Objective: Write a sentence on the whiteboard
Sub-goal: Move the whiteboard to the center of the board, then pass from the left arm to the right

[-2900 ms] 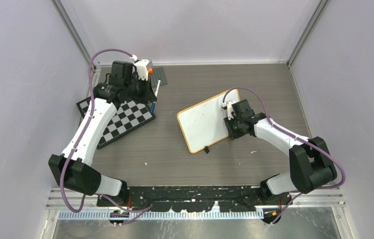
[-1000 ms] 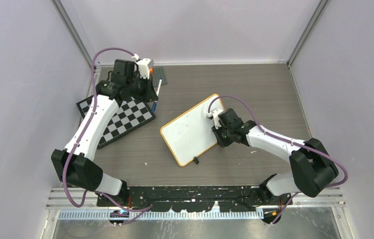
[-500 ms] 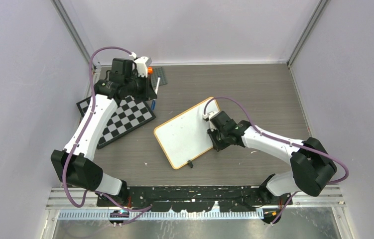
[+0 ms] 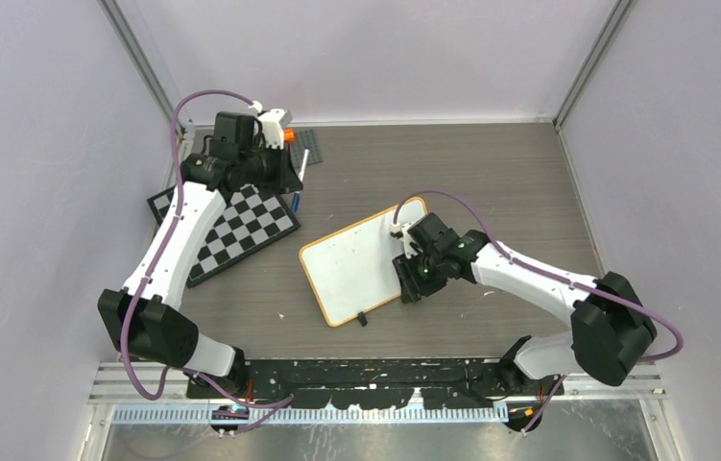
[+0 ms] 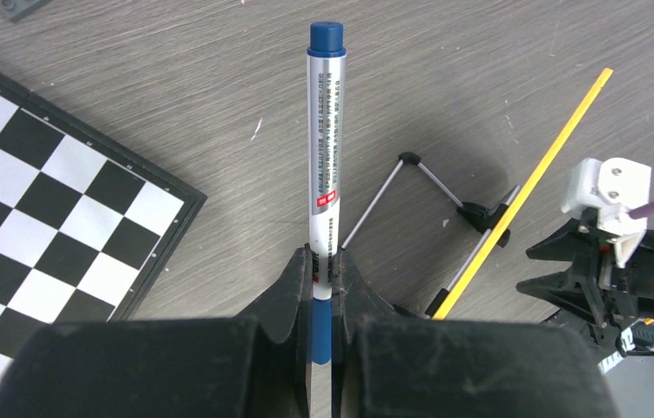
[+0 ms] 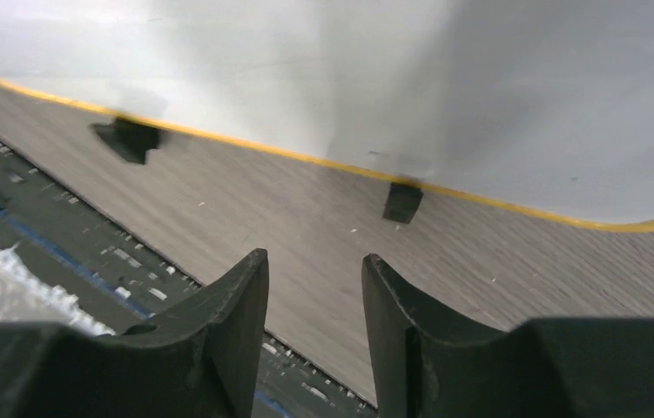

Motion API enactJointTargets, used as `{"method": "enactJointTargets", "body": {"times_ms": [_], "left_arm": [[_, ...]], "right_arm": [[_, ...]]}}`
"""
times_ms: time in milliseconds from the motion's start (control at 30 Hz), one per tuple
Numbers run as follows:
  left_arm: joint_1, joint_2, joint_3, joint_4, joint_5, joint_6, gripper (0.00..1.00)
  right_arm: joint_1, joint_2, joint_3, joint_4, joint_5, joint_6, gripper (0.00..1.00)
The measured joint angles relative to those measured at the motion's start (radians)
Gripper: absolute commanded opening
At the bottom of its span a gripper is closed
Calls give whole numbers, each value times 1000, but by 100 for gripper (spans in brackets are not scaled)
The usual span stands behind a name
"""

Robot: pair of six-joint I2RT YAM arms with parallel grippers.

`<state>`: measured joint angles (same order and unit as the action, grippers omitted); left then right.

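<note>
The whiteboard (image 4: 356,261) lies mid-table, white with a yellow rim, and blank: no sentence shows on it. My right gripper (image 4: 412,284) is at the board's near right edge. In the right wrist view it (image 6: 313,258) is open and empty over bare table, with the board's face (image 6: 480,96) and its two black feet just beyond the fingertips. My left gripper (image 4: 291,182) hovers at the back left, shut on a blue-capped white marker (image 5: 326,131) that sticks out past the fingers (image 5: 301,270). The left wrist view shows the board's yellow rim (image 5: 532,178) edge-on.
A black-and-white checkered board (image 4: 231,230) lies at the left under the left arm and shows in the left wrist view (image 5: 44,218). A small grey plate (image 4: 310,142) is at the back. Walls enclose the table on three sides.
The whiteboard has slid left and nearer, turning a little, with the right gripper at its right edge. That gripper has since shifted toward the board's near corner. The left arm has barely moved.
</note>
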<state>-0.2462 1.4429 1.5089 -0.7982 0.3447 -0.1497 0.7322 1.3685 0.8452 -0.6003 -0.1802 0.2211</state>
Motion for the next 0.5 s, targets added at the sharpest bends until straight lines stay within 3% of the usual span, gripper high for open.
{"method": "enactJointTargets", "body": {"times_ms": [200,333,500], "left_arm": [[0,0,0,-1,77,13,0],[-4,0,5,-23,165,61,0],[-65,3,60,-113,235,179,0]], "right_arm": [[-3,-118,111,-124,-72,-58,63],[-61,-188,253,-211,-140,-127,81],[-225,-206,444,-265,-273,-172,82]]}}
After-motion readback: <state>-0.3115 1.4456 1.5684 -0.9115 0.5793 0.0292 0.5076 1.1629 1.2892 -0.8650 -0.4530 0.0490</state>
